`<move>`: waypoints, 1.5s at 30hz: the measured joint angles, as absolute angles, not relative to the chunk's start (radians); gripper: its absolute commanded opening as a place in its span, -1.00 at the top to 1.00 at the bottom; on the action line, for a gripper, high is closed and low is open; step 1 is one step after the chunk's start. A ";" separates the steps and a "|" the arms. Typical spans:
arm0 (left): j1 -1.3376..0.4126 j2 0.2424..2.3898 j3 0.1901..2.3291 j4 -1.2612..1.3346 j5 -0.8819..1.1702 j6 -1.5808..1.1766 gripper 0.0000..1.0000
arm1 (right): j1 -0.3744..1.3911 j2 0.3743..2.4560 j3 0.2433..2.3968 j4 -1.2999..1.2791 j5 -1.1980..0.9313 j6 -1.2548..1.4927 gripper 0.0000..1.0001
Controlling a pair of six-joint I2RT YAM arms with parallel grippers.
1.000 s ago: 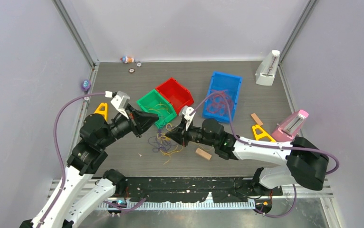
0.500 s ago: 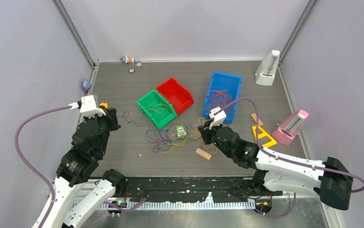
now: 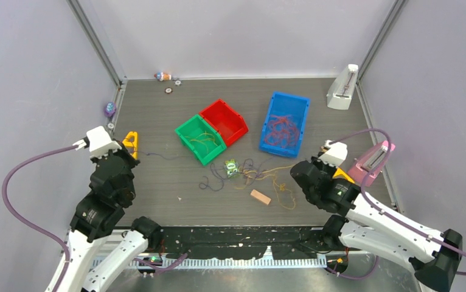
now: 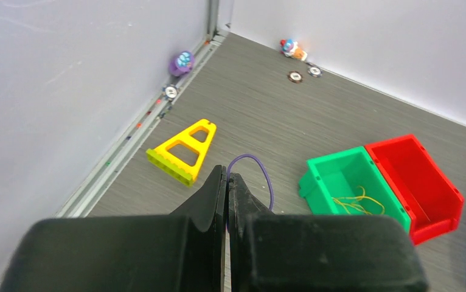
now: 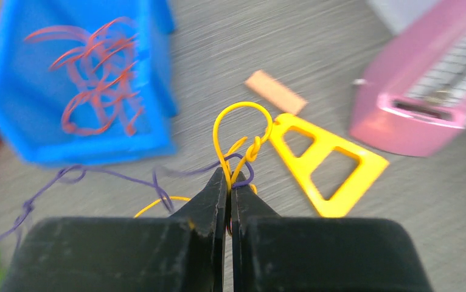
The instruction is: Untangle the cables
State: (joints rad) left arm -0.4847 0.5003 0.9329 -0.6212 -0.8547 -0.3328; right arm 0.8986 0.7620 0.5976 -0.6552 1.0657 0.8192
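Near three bins (image 3: 291, 96), the left gripper (image 4: 226, 173) is clamped on one purple cable (image 4: 267, 177), the right gripper (image 5: 229, 179) on two cables (image 5: 218, 131).

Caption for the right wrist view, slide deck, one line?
Right gripper shut on knotted yellow and purple cables, blue bin behind.

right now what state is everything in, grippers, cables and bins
left gripper, shut on purple cable
right gripper, shut on yellow cable, with a purple strand knotted to it
loose cables, tangled, strung out between the grippers
green bin, upright, few yellow strands inside
red bin, upright, looks empty
blue bin, upright, holds orange-red cables
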 measured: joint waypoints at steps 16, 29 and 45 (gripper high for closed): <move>-0.476 0.448 0.882 -0.515 -0.590 -0.287 1.00 | 0.829 0.622 0.547 -0.517 0.794 0.532 -0.97; -0.476 0.447 0.873 -0.467 -0.442 -0.275 1.00 | 0.943 1.165 0.683 -0.182 0.165 0.156 -0.99; -0.476 0.434 0.888 -0.469 -0.469 -0.244 1.00 | 1.039 1.646 0.904 -0.109 0.077 0.031 -0.02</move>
State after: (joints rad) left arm -0.4755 0.4343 0.8875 -0.4690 -0.4694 -0.2436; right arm 1.0389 1.6459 0.9043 -0.1089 0.0772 0.0307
